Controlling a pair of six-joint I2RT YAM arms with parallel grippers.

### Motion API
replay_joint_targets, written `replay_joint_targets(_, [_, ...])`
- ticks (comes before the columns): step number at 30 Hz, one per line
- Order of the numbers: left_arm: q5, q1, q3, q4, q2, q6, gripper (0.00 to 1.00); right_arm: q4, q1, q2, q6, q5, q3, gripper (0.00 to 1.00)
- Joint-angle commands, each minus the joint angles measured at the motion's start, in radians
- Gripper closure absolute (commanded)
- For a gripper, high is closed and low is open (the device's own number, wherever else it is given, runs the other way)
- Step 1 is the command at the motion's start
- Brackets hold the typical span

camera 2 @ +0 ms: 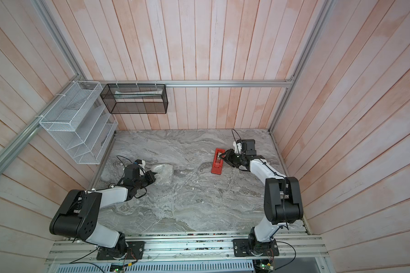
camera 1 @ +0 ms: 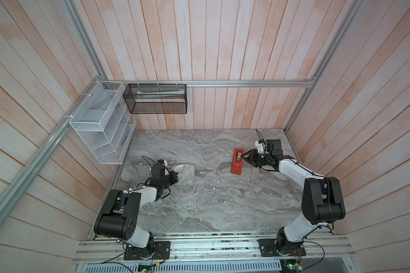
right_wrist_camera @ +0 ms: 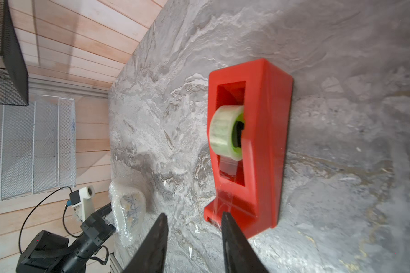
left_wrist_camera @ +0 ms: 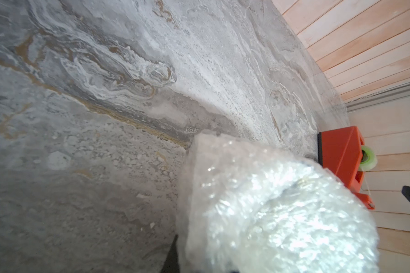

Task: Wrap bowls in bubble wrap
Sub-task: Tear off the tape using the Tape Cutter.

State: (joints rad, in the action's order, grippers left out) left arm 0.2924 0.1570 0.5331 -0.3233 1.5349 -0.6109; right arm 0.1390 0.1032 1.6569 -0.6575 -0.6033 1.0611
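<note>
seen from above, with twelve o'clock at the far wall and the dial centred on the grey marbled table [camera 1: 211, 201]. two black-and-white robot arms rise from a metal rail [camera 1: 211, 245] at the near edge, the left arm [camera 1: 147, 193] from seven o'clock and the right arm [camera 1: 294, 170] from five. the left arm reaches in to about nine o'clock, where the left gripper [camera 1: 174, 176] [camera 2: 153, 176] is clenched on a crumpled bundle of clear bubble wrap [camera 1: 185, 172] [camera 2: 163, 172] [left_wrist_camera: 270, 201]. in the right wrist view the bowl [right_wrist_camera: 130, 208] shows faintly through the wrap, white with blue markings, tipped up on its edge. whether the bundle touches the table cannot be told. farther back, at about two o'clock, a red tape dispenser [camera 1: 237, 163] [camera 2: 217, 163] stands on the table, well apart from the bundle, carrying a clear tape roll [right_wrist_camera: 225, 131] on a green core. the right gripper [camera 1: 243, 158] [right_wrist_camera: 194, 214] is just beside it, released, with its two dark fingers [right_wrist_camera: 232, 241] spread apart. one finger crosses in front of the dispenser's cutter end. beyond the table, a white wire rack [camera 1: 100, 127] hangs on the left wall at ten o'clock. a black mesh basket [camera 1: 156, 99] hangs on the planked far wall [camera 1: 246, 47] at eleven.
</note>
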Motion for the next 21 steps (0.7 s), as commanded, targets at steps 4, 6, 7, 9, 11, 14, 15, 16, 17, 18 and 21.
replay_joint_targets(4, [0.052,-0.002,0.033,-0.004,0.015,0.023,0.91,0.021,-0.004,0.059,0.0,-0.007,0.0,0.58])
replay_joint_targets(6, [0.061,-0.002,0.039,-0.003,0.02,0.023,0.91,-0.01,-0.002,0.068,-0.014,-0.023,-0.015,0.58])
replay_joint_targets(7, [0.062,-0.002,0.043,-0.002,0.024,0.023,0.92,-0.014,-0.002,0.074,-0.016,-0.024,-0.018,0.58])
replay_joint_targets(9, [0.071,-0.003,0.046,-0.007,0.029,0.02,0.91,-0.033,-0.002,0.086,-0.02,-0.029,-0.023,0.58])
replay_joint_targets(11, [0.076,-0.001,0.049,-0.01,0.032,0.017,0.92,-0.047,0.0,0.101,-0.024,-0.039,-0.025,0.58])
replay_joint_targets(14, [0.075,0.004,0.051,-0.007,0.032,0.015,0.91,-0.064,0.009,0.112,-0.033,-0.051,-0.023,0.58])
replay_joint_targets(15, [0.075,0.004,0.051,-0.008,0.033,0.016,0.91,-0.062,0.014,0.115,-0.033,-0.049,-0.019,0.58])
replay_joint_targets(16, [0.073,0.006,0.051,-0.007,0.034,0.015,0.91,-0.06,0.018,0.118,-0.034,-0.05,-0.015,0.58])
replay_joint_targets(17, [0.073,0.007,0.051,-0.008,0.035,0.013,0.91,-0.066,0.024,0.122,-0.036,-0.052,-0.016,0.58])
replay_joint_targets(18, [0.071,0.007,0.051,-0.012,0.036,0.012,0.91,-0.07,0.028,0.126,-0.037,-0.054,-0.016,0.58])
replay_joint_targets(21, [0.073,0.009,0.053,-0.013,0.039,0.01,0.91,-0.079,0.037,0.137,-0.046,-0.055,-0.017,0.58])
